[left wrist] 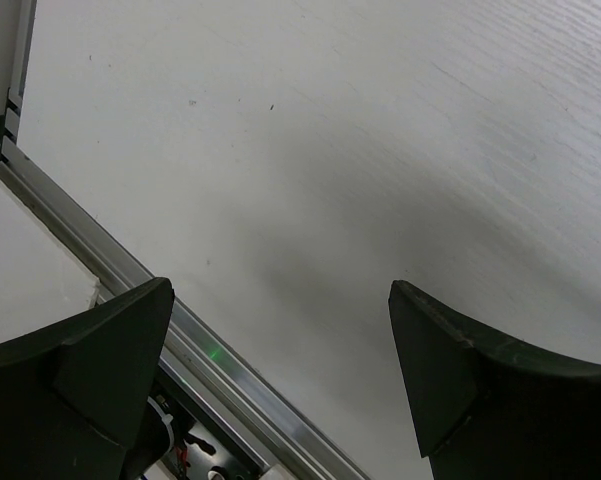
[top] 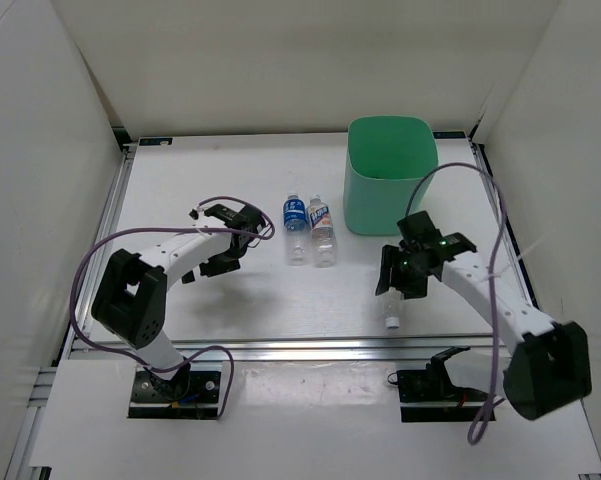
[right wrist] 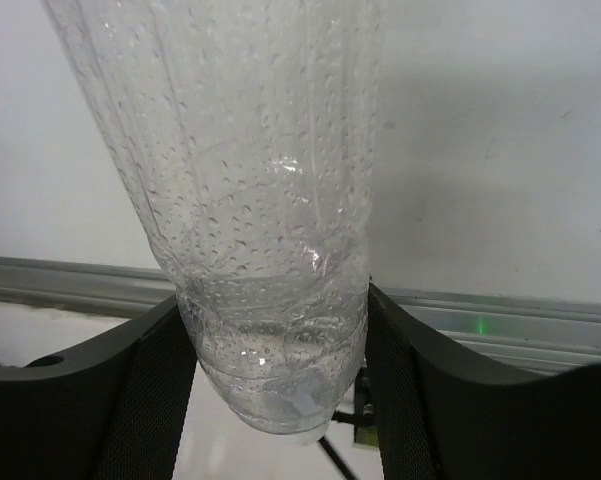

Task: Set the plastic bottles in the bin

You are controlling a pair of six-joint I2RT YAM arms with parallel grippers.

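Filling the right wrist view, the plain clear bottle [right wrist: 270, 220] is sitting clamped between the right fingers [right wrist: 430, 400]. Its thin, droplet-speckled wall is looking slippery, so it could be sliding out or buckling on the lift.

In the left wrist view, the left fingers [left wrist: 90, 370] are standing wide apart over the worktop [left wrist: 330, 150], holding nothing.

From above, the gripped bottle is pointing its cap toward the near edge, on the near side of the bin [top: 390, 185]. A low swing could be clipping the bin's rim. The blue-labelled bottle [top: 295, 228] and white-labelled bottle [top: 323, 232] are lying side by side, waiting.

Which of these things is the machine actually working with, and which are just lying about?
Part of the job:
- mint-green bin
- blue-label bottle
- white-label bottle
- plain clear bottle, gripped in the right tool

Just there:
- purple cables
- metal rail along the table's near edge
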